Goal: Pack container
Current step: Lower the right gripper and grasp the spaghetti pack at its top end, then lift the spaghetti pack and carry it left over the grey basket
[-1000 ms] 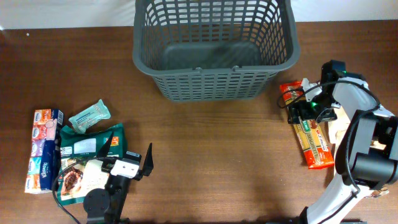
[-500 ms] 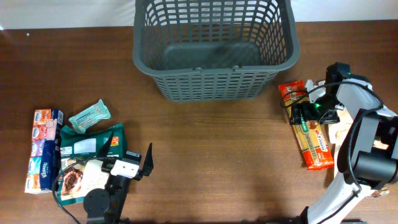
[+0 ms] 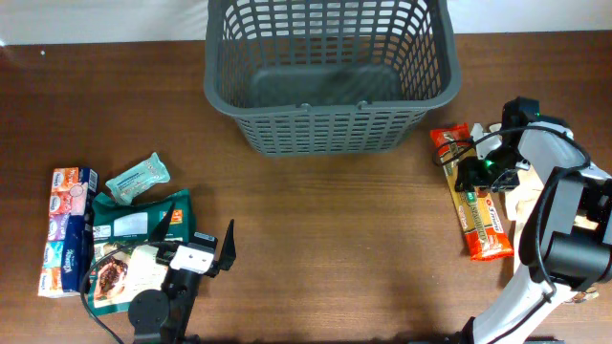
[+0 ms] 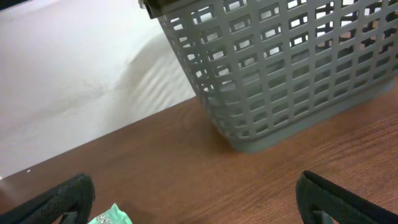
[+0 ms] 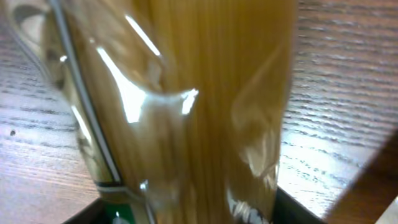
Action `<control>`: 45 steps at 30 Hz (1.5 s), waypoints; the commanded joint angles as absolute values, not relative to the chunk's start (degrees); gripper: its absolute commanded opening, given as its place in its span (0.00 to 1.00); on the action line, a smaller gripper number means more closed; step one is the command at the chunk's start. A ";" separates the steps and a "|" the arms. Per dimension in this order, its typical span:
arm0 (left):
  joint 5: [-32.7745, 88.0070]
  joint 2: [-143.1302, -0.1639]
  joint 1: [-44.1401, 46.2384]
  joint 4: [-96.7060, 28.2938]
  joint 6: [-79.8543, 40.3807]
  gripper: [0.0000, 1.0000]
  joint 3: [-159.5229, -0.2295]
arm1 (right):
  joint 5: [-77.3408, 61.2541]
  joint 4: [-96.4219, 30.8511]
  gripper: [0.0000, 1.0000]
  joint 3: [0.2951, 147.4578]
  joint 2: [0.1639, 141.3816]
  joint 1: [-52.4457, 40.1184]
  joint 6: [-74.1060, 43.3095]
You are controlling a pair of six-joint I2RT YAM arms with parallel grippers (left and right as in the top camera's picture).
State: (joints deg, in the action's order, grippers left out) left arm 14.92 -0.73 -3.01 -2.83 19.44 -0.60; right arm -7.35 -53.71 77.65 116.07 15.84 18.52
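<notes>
Container well left of the right jaws

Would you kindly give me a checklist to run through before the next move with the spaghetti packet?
1. Right gripper placed over the spaghetti packet: ok, on its upper half.
2. Firm grip on the packet: cannot tell; the right wrist view shows the wrapper with table on both sides.
3. Basket upright and empty: ok.
4. Table between packet and basket free of obstacles: ok.
5. Left gripper out of the way: ok, open, above the food packets on the far side.
</notes>
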 commanded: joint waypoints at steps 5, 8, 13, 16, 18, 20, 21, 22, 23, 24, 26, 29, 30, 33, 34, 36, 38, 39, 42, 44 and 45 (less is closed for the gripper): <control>14.72 -0.34 -2.76 -3.29 18.87 0.99 -0.49 | -8.38 -53.52 0.04 76.01 117.49 15.84 17.45; 14.74 -0.34 -2.76 -3.29 18.87 0.99 -0.49 | -8.40 -53.52 0.03 76.01 117.49 15.84 16.82; 14.74 -0.34 -2.76 -3.29 18.87 0.99 -0.49 | -8.36 -53.65 0.04 76.14 117.47 15.84 15.75; 14.74 -0.34 -2.76 -3.29 18.87 0.99 -0.49 | -8.40 -54.41 0.04 77.08 117.36 15.84 15.55; 14.74 -0.34 -2.76 -3.29 18.87 0.99 -0.49 | -8.38 -55.53 0.04 78.54 117.32 15.84 15.57; 14.74 -0.34 -2.76 -3.29 18.87 0.99 -0.49 | -8.38 -56.82 0.04 80.42 117.14 15.84 15.55; 14.72 -0.34 -2.76 -3.29 18.87 0.99 -0.49 | -8.38 -57.54 0.04 81.58 116.99 15.84 15.57; 14.74 -0.34 -2.76 -3.29 18.87 0.99 -0.49 | -8.38 -58.24 0.04 82.65 116.77 15.84 15.57; 14.74 -0.34 -2.76 -3.29 18.87 0.99 -0.49 | -8.36 -59.00 0.04 83.94 116.55 15.84 15.57; 14.72 -0.34 -2.76 -3.29 18.87 0.99 -0.49 | -8.36 -59.64 0.03 85.08 116.29 15.84 15.55; 14.74 -0.34 -2.76 -3.29 18.87 0.99 -0.49 | -8.36 -60.97 0.04 87.55 115.77 15.84 15.57; 14.74 -0.34 -2.76 -3.29 18.87 0.99 -0.49 | -8.36 -62.83 0.04 91.61 114.83 15.84 15.57; 14.74 -0.34 -2.76 -3.29 18.87 0.99 -0.49 | -8.36 -63.66 0.04 93.23 114.61 15.84 15.57; 14.74 -0.34 -2.76 -3.29 18.87 0.99 -0.49 | -8.34 -66.72 0.04 98.52 114.34 15.84 15.59; 14.74 -0.34 -2.76 -3.29 18.87 0.99 -0.49 | -8.34 -67.79 0.03 100.29 114.34 15.84 15.62; 14.74 -0.34 -2.76 -3.29 18.87 0.99 -0.49 | -8.29 -70.46 0.04 104.07 114.34 15.84 16.29; 14.74 -0.34 -2.76 -3.29 18.87 0.99 -0.49 | -6.90 -73.97 0.03 108.84 114.34 15.84 16.27; 14.74 -0.34 -2.76 -3.29 18.87 0.99 -0.49 | -6.76 -75.29 0.04 110.74 114.34 15.84 16.56; 14.72 -0.34 -2.76 -3.29 18.87 0.99 -0.49 | -6.81 -78.81 0.03 116.38 114.34 15.84 17.15; 14.74 -0.34 -2.76 -3.29 18.87 0.99 -0.49 | -6.81 -80.93 0.04 120.33 114.34 15.84 17.15; 14.74 -0.34 -2.76 -3.29 18.87 0.99 -0.49 | -6.81 -81.84 0.03 122.19 114.34 15.84 17.15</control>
